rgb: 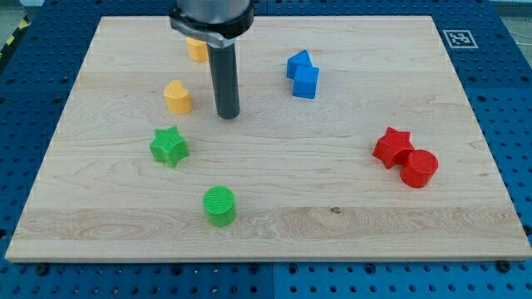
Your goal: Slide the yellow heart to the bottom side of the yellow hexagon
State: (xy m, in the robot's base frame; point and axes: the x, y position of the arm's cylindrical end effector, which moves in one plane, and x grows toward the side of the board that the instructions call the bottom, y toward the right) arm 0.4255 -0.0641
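Observation:
The yellow heart (178, 97) lies on the wooden board at the upper left. The yellow hexagon (197, 50) lies above it, near the view's top, partly hidden behind the arm's dark head. My rod comes down from the top and my tip (229, 115) rests on the board just right of the yellow heart, a short gap away from it, and below the hexagon.
A green star (169, 146) lies below the heart and a green cylinder (220, 205) lower still. Two blue blocks (302, 74) touch each other at the upper middle. A red star (392, 147) and red cylinder (418, 168) touch at the right. The board (100, 249) sits on a blue pegboard.

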